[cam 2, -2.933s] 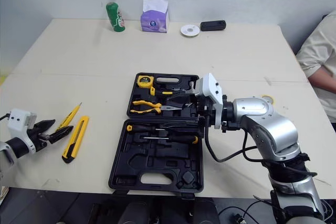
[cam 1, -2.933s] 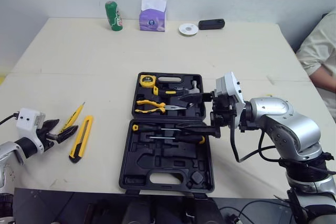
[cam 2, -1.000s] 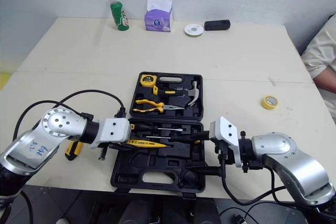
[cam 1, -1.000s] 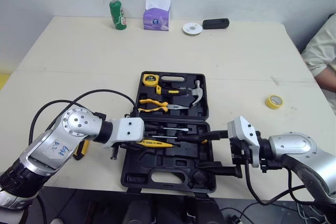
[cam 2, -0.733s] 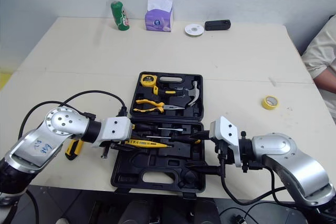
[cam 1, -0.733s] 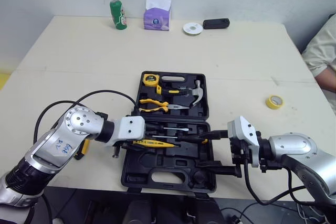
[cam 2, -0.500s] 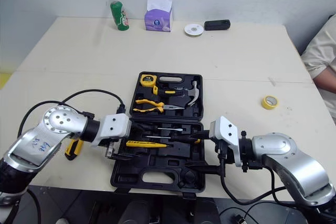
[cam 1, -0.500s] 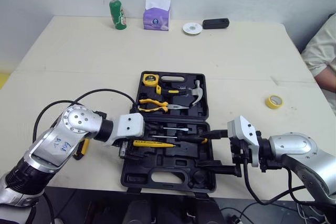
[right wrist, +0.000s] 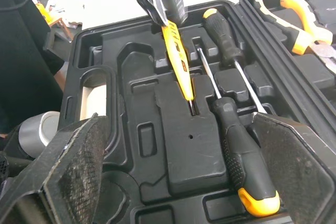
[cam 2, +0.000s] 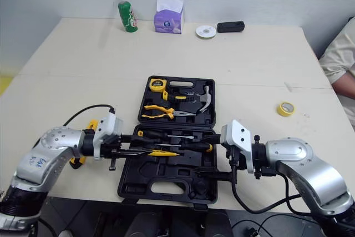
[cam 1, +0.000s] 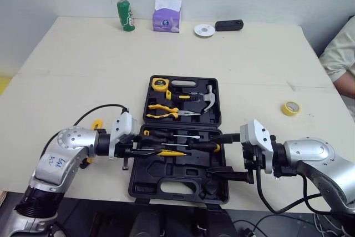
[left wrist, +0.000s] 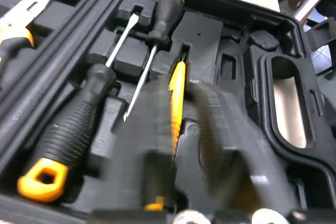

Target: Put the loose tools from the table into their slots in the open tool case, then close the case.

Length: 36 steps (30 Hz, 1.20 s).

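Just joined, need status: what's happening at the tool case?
The left claw grips a yellow test screwdriver at a slot in the near half of the open tool case. The right claw hangs open at the case's right edge. A yellow utility knife lies on the table, not yet packed.

Yellow utility knife [cam 2: 75, 162] mostly hidden behind the left arm [cam 1: 61, 156]; person [cam 1: 341, 59] cut off at the right edge

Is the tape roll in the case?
No, the tape roll lies on the table, apart from the open case, to its right.
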Each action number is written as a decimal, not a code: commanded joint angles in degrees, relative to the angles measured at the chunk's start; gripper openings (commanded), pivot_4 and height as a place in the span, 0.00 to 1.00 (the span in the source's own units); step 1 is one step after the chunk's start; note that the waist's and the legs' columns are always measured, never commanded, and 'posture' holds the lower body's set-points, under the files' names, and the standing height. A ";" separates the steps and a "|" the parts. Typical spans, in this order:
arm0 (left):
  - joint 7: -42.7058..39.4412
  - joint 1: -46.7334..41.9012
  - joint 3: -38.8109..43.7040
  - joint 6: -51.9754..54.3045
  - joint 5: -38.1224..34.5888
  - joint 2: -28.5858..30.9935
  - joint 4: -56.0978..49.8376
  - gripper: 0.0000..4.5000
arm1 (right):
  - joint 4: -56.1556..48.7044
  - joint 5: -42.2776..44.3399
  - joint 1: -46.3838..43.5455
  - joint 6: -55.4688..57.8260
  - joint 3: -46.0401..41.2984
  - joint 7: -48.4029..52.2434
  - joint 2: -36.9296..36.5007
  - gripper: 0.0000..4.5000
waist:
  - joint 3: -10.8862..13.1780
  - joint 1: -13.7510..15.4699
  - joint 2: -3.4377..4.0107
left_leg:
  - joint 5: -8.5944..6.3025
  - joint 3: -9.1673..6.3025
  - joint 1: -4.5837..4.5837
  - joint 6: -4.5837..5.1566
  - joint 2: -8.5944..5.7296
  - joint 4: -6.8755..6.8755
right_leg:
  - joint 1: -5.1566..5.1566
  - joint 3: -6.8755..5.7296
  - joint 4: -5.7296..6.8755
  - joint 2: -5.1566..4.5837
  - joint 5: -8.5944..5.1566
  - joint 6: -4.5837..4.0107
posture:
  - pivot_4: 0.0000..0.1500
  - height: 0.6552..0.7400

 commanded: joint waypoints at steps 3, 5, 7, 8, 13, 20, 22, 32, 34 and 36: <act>0.44 -0.12 -1.09 -4.50 2.48 -1.07 1.57 0.01 | -0.80 0.99 -1.32 -0.12 -0.47 -0.03 0.46 1.00 | 0.00 0.03 0.00 | 0.01 0.00 0.02 -0.01 0.00 0.01 | 0.00 0.01 -0.03 -0.02 0.00 0.00 | 1.00 0.90; 0.18 -0.07 -1.63 -6.11 3.50 -1.08 2.52 0.01 | -0.62 0.92 -1.38 -0.18 -0.63 0.17 0.29 1.00 | 0.00 0.01 0.00 | 0.01 0.00 0.02 -0.01 0.00 0.01 | 0.00 0.01 -0.01 -0.02 0.00 0.00 | 1.00 0.90; -0.11 -0.04 -1.92 -6.85 3.98 -1.08 3.16 0.01 | -0.59 0.92 -1.37 -0.16 -0.79 0.26 0.15 1.00 | 0.00 0.03 0.00 | 0.01 0.00 0.02 0.00 0.00 0.01 | 0.00 0.01 0.00 -0.02 0.00 0.00 | 1.00 0.90; -0.21 -0.08 -2.12 -7.04 4.22 -1.04 3.46 0.01 | -0.62 0.95 -1.34 -0.14 -0.85 0.28 0.11 1.00 | 0.00 0.03 0.00 | 0.01 0.00 0.02 0.00 0.00 0.01 | 0.00 0.00 0.00 -0.02 0.00 0.00 | 1.00 0.90; -0.76 -0.16 -5.03 -8.55 8.23 0.45 5.58 0.01 | -0.97 1.12 -1.22 0.23 -0.76 -0.19 0.39 1.00 | 0.00 0.02 0.00 | 0.01 0.00 0.02 0.00 0.00 0.01 | 0.00 0.01 0.00 -0.02 0.00 0.00 | 1.00 0.90; -0.46 0.67 -9.37 -10.25 14.38 3.28 7.96 0.01 | -1.08 1.06 -0.95 0.28 -0.76 -0.66 0.53 1.00 | -0.05 -0.12 0.04 | 0.01 0.01 0.21 0.00 0.01 0.00 | 0.13 0.03 -0.06 -0.03 0.00 0.00 | 1.00 0.90; 0.61 0.24 -9.92 -9.47 15.09 3.34 8.21 0.01 | -1.16 1.07 -0.81 0.26 -0.86 -0.85 0.53 1.00 | -0.09 -0.16 0.09 | 0.00 0.01 0.27 0.00 0.02 -0.01 | 0.20 0.04 -0.09 -0.03 0.00 0.00 | 1.00 0.90; 0.37 -1.01 -5.47 -2.74 6.08 2.22 3.78 0.01 | -1.24 1.16 -0.50 -0.16 -1.19 -1.53 0.76 1.00 | -0.22 -0.30 0.19 | 0.00 0.00 0.38 0.01 0.03 -0.01 | 0.32 0.05 -0.09 -0.06 0.00 0.00 | 1.00 0.90; 1.52 -0.04 -1.61 0.41 2.09 2.10 2.04 0.07 | -0.15 1.44 -1.47 -0.42 -1.24 -1.26 1.25 1.00 | -0.22 -0.48 0.19 | 0.00 -0.02 0.36 0.01 0.04 -0.01 | 0.32 0.04 -0.09 -0.05 0.00 0.00 | 1.00 0.90; 3.50 0.88 1.64 2.79 -0.58 1.60 0.74 0.22 | 0.96 1.82 -2.42 -0.48 -1.22 -0.83 1.83 1.00 | -0.21 -0.62 0.18 | 0.00 -0.04 0.33 0.00 0.04 -0.01 | 0.32 0.03 -0.09 -0.05 0.00 0.00 | 1.00 0.90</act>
